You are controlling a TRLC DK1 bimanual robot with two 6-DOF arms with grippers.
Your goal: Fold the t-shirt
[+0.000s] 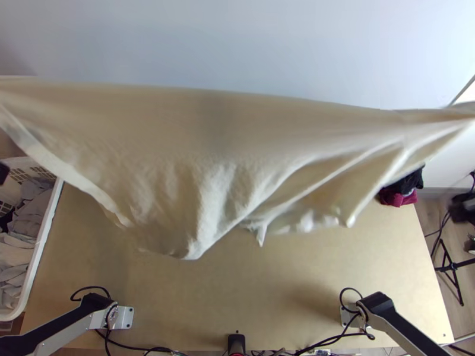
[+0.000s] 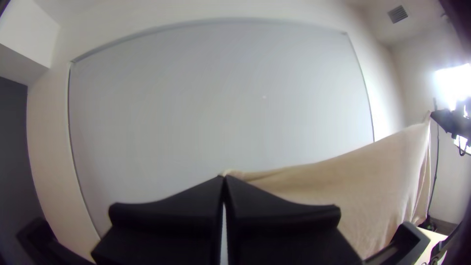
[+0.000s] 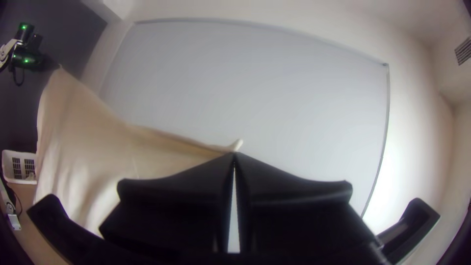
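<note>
- The t-shirt (image 1: 196, 136), a pale beige one, hangs in the air over the far half of the wooden table (image 1: 249, 296), stretched wide from beyond the table's left side to beyond its right side
- Its upper edge runs almost straight between the two held ends; below that the cloth droops in loose slanting folds, with its lowest point above the middle of the table, somewhat to the left
- The lower edge is uneven, with a smaller pointed bit dangling right of that low point; part of this edge is blurred, and whether any of it touches the table I cannot tell
- The left gripper (image 2: 224, 177) is closed, its tips pinching the t-shirt at one end of the upper edge, high above the table
- The right gripper (image 3: 234, 153) is closed too, pinching the other end of that edge, also above table height, with a small tab of cloth poking up past the tips
- Both arms are mounted at the near side of the table, the left arm (image 1: 56, 332) near its left corner and the right arm (image 1: 401, 326) near its right corner
- A white basket (image 1: 41, 246) of grey clothes (image 1: 21, 252) stands along the table's left side
- Dark and maroon cloths (image 1: 399, 198) lie bunched by the table's far right corner
- A black tripod (image 1: 452, 267) stands on the floor to the right of the table
</note>
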